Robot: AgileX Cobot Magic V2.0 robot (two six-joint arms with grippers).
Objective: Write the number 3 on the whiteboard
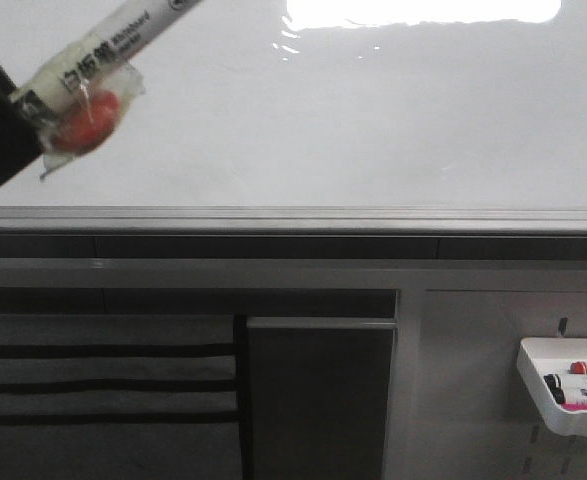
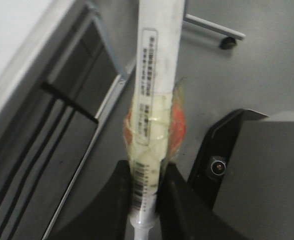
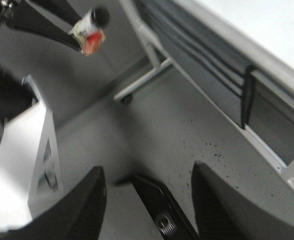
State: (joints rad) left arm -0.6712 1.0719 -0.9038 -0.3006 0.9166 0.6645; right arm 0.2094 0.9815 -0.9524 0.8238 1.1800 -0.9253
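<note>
The whiteboard [image 1: 373,120] fills the upper front view, glossy white with glare at the top. No number 3 shows on it. My left gripper [image 1: 28,105] is at the board's upper left, shut on a white whiteboard marker [image 1: 103,45] that slants up and to the right, its far end out of view. Clear tape binds an orange-red wad [image 1: 83,125] to the marker. In the left wrist view the fingers [image 2: 119,200] clamp the marker [image 2: 159,60] near its rear end. My right gripper [image 3: 149,185] is open and empty, high over the grey floor.
A grey metal rail [image 1: 293,218] runs under the board. Below right, a grey perforated panel carries a white tray [image 1: 568,395] with markers. A dark panel [image 1: 318,400] stands below the middle. A stand leg with a caster [image 2: 228,43] is on the floor.
</note>
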